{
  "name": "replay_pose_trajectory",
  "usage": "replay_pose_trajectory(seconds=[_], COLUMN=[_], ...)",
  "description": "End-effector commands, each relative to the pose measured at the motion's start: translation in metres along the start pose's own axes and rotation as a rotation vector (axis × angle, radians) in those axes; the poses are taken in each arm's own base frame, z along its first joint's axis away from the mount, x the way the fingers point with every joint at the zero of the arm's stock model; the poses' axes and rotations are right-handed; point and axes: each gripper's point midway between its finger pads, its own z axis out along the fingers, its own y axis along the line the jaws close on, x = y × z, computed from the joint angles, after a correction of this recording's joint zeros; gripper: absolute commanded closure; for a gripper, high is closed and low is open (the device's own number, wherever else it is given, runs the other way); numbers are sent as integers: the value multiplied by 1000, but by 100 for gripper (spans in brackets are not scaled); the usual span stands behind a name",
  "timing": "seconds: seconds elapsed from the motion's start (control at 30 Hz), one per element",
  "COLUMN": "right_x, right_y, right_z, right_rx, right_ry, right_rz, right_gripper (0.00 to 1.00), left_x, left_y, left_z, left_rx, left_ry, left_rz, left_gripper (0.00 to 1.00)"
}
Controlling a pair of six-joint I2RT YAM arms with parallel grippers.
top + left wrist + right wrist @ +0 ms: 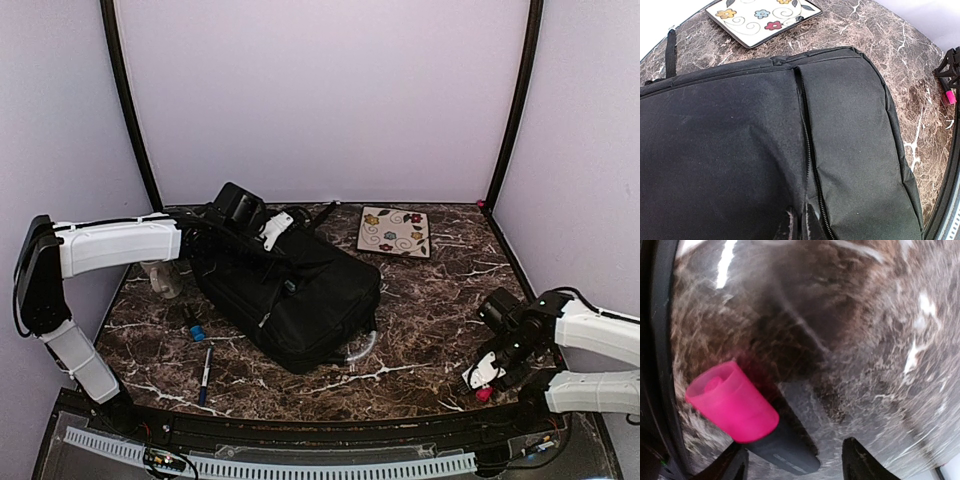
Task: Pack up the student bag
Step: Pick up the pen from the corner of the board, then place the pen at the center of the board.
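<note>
The student bag (290,290) is a large black fabric bag lying flat on the left middle of the table. It fills the left wrist view (740,140), with its zipper (807,150) running down the middle. My left gripper (268,236) is on the middle of the bag. Its fingertips (801,222) are pinched together on a fold of fabric beside the zipper. My right gripper (492,376) is low over the table at the front right, open. A marker with a pink cap (732,402) lies on the table between its fingers (865,460).
A floral square plate (395,231) lies at the back right of the bag. A blue-capped marker (194,326) and a dark pen (205,372) lie left of the bag. A clear cup (166,279) stands under the left arm.
</note>
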Motion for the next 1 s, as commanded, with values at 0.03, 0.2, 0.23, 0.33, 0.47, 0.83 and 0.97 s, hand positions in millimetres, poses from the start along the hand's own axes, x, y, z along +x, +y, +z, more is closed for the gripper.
replay_pose_trajectory(seconds=[0.03,0.2,0.23,0.33,0.47,0.83,0.97], right_x=[-18,-42,-47,-58,-70,-63,-57], right_y=[-18,-44,-53,-88,-130,-129,-121], right_z=[0,-4,-6,-12,-24,2,10], right_rx=[-12,-108,-120,-113,-97,-117,-152], right_ry=[-76,-155,-173,-209,-265,-213,-193], right_rz=[133,347,397,543,703,831,891], right_gripper=[46,69,71,75,78,73,63], left_x=[-21,-22,-22,-22,-23,-25,-24], left_y=[-17,-17,-17,-18,-20,-22,-22], left_z=[-8,-10,-11,-11,-12,-15,-14], left_rx=[63,62,62,69,72,80,84], left_ry=[-54,-58,-58,-56,-59,-66,-64], left_rz=[23,26,26,26,27,28,29], left_gripper=[100,100,100,100,100,100,100])
